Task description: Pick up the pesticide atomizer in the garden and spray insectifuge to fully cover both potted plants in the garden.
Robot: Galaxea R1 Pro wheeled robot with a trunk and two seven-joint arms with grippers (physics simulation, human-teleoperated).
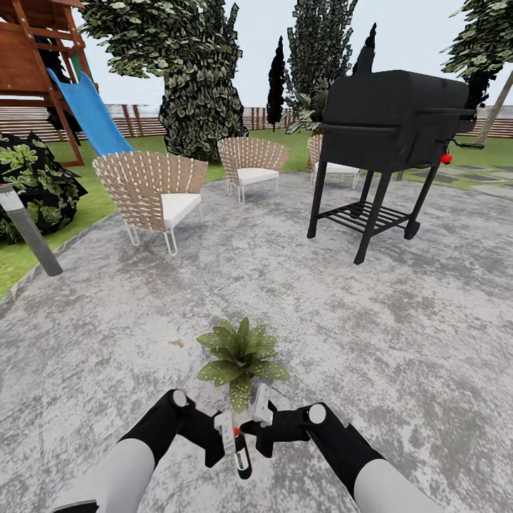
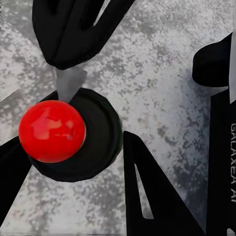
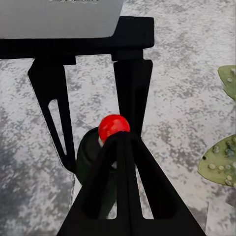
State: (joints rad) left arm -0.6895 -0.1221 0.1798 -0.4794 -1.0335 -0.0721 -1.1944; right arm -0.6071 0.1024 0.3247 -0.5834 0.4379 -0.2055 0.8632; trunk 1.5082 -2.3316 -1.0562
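Left gripper (image 1: 229, 436) closed on the pesticide atomizer (image 1: 241, 456), bottle held low and near, between both arms, over the patio (image 1: 399, 335). Right gripper (image 1: 261, 413) just beside it, touching or nearly touching the bottle's upper part; whether closed on it, cannot tell. From the head view: slim dark green body with a small red spot near its top, pale gripper housings on either side. From the left wrist view: atomizer (image 2: 83, 137) seen end-on, round dark top with a red knob (image 2: 51, 131), black fingers (image 2: 162, 196) framing it, grey mottled paving behind. From the right wrist view: same red knob (image 3: 113, 126) above the dark green body (image 3: 91, 167), partly hidden behind a black finger (image 3: 130, 191); speckled leaf tips (image 3: 221, 157) at one edge. Just beyond the grippers, one potted plant (image 1: 241, 356) on the paving, white-speckled leaves spread as a rosette, pot hidden beneath them. Farther off: black grill (image 1: 388, 135) to the right, woven chairs (image 1: 153, 192) left and centre, blue slide (image 1: 91, 114) with wooden frame at far left, trees and slat fence (image 1: 21, 121) behind.
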